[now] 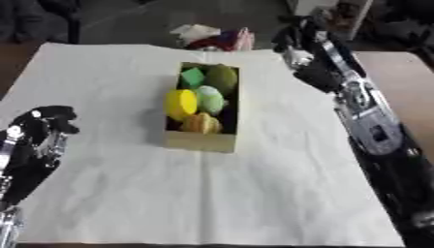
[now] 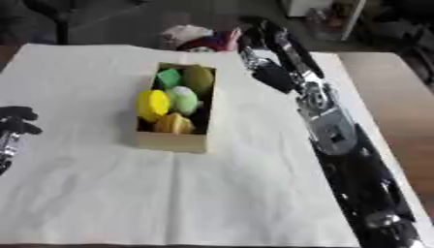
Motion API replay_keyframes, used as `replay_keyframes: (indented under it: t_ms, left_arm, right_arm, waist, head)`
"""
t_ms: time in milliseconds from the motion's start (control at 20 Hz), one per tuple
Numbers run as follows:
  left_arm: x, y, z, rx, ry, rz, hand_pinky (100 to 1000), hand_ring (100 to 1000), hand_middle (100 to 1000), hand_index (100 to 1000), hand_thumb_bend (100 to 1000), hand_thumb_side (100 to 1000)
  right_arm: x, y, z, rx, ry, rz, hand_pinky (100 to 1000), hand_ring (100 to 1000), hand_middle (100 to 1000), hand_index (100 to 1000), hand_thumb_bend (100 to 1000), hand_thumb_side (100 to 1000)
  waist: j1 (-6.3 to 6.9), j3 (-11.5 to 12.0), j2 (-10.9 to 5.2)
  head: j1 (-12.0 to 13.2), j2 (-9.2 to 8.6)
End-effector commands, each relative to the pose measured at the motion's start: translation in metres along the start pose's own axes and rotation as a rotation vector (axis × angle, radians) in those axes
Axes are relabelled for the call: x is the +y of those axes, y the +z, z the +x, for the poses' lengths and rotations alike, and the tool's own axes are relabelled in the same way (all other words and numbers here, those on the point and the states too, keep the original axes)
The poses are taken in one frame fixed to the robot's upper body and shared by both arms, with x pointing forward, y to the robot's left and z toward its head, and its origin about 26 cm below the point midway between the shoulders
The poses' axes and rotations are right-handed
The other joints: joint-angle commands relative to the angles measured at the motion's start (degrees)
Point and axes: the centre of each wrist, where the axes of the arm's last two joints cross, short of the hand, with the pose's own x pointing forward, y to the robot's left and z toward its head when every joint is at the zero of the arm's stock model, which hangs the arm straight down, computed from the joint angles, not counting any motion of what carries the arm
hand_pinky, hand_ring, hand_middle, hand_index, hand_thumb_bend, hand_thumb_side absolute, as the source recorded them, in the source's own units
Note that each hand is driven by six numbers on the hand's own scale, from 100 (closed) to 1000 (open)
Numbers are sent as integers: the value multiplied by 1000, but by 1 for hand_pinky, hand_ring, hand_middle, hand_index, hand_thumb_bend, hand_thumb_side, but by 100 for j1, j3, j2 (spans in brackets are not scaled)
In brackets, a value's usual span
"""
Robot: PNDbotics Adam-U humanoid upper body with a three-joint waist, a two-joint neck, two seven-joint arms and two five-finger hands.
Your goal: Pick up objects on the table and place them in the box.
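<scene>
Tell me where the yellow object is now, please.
The yellow object lies inside the box, on its left side, beside the pale green object and above the orange one.

A table (image 1: 398, 92) of brown wood carries a white cloth (image 1: 212, 193) that covers nearly all of it, leaving bare wood only along the right side and at the far left corner. A cardboard box (image 1: 202, 141) stands directly on the cloth, a little far of the middle, its long side running near to far. A creased fold line runs down the cloth from the box toward the near edge.
</scene>
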Motion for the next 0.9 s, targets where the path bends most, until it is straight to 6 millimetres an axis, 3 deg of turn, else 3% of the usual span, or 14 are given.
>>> replay_keyframes:
  t_ms: [50, 250, 300, 350, 400, 450, 900]
  left_arm:
    - [6, 0, 2, -9, -24, 24, 750, 590, 625, 728, 100, 569]
    - [4, 3, -2, 8, -21, 27, 751, 592, 627, 728, 100, 575]
    - [3, 4, -3, 11, -21, 27, 751, 591, 627, 728, 100, 576]
    - [2, 4, -4, 14, -18, 26, 751, 591, 626, 728, 100, 577]
    - [2, 5, -4, 15, -15, 26, 751, 590, 625, 728, 100, 579]
    - [0, 5, -5, 16, -11, 26, 751, 589, 625, 727, 100, 580]
    - [-4, 6, -8, 26, 8, 28, 747, 581, 616, 723, 100, 582]
  right_arm:
    - [-7, 19, 14, -46, -135, -40, 752, 617, 609, 884, 100, 703]
    - [7, 53, 7, 11, -230, -65, 748, 608, 599, 883, 100, 721]
    - [11, 59, 5, 27, -239, -66, 745, 603, 594, 883, 100, 687]
    - [16, 65, 3, 46, -249, -71, 745, 601, 591, 882, 100, 731]
    - [19, 70, 0, 64, -255, -76, 742, 596, 586, 881, 100, 702]
    - [23, 75, -2, 85, -261, -85, 741, 595, 585, 881, 100, 734]
    - [33, 88, -8, 138, -236, -111, 737, 583, 569, 874, 100, 725]
  waist:
    - [0, -40, -33]
    - [-12, -113, -21]
    - [-7, -127, -18]
    - [-1, -142, -15]
    - [4, -151, -12]
    - [8, -157, -12]
    - [26, -196, -11]
  head:
    - [60, 48]
    - [101, 51]
    - [114, 51]
    - [126, 51]
    - [135, 51]
    - [136, 51]
    - [169, 51]
